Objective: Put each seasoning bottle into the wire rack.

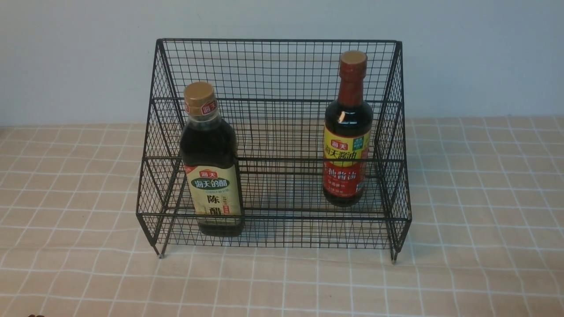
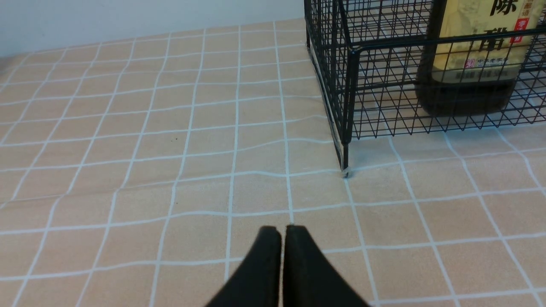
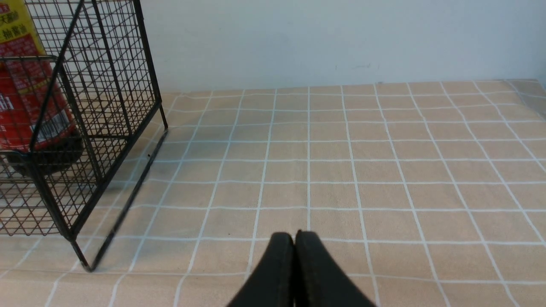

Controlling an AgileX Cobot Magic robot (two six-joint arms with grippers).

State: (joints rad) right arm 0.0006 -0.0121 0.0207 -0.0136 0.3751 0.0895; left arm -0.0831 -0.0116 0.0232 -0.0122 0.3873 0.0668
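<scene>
Backdrop: plain pale wall (image 1: 66, 57) behind the tabletop (image 1: 484, 220); peach cloth with white grid lines
Wire rack (image 1: 273, 70): black mesh, two stepped tiers, tall back, low front rail; stands mid-tabletop on short feet
Gold-capped bottle (image 1: 211, 163): upright on the lower tier, left side; dark liquid, beige label; base behind the front rail
Red-capped bottle (image 1: 348, 136): upright, right side, set further back than the other; yellow-and-red label
Left gripper (image 2: 283, 232): jaws clenched together, empty; above bare cloth near the rack's front left foot
Right gripper (image 3: 294, 238): jaws clenched together, empty; above bare cloth off the rack's right side
</scene>
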